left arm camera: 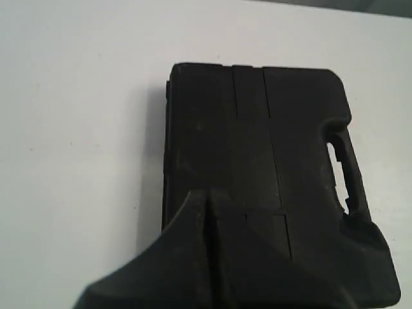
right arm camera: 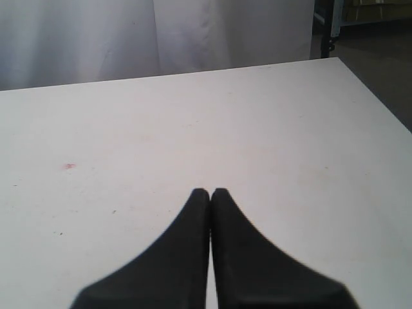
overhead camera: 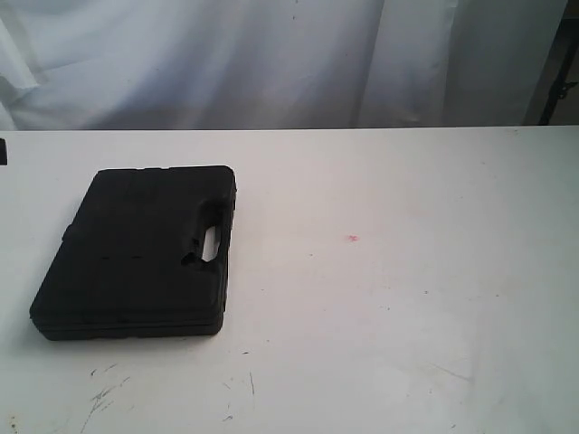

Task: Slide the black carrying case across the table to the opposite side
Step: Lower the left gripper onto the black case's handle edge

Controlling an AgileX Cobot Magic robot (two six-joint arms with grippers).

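Setting read as a robotics lab or a staged recording station. The wide white flat tabletop (overhead camera: 407, 316) was bare work surface, worn with faint scuffs, dark scratch marks (overhead camera: 104, 398) and a small red speck (overhead camera: 352, 239). A plain white draped cloth backdrop (overhead camera: 271, 63) hung behind the table edge far ahead of the right gripper (right arm camera: 210, 192), screening off the room. Past the table corner, ahead and off to one side of that gripper, were a dark bare floor (right arm camera: 380, 77) and a pale metal frame leg (right arm camera: 332, 29). A thin black stand (overhead camera: 554, 86) stood at the backdrop's end.
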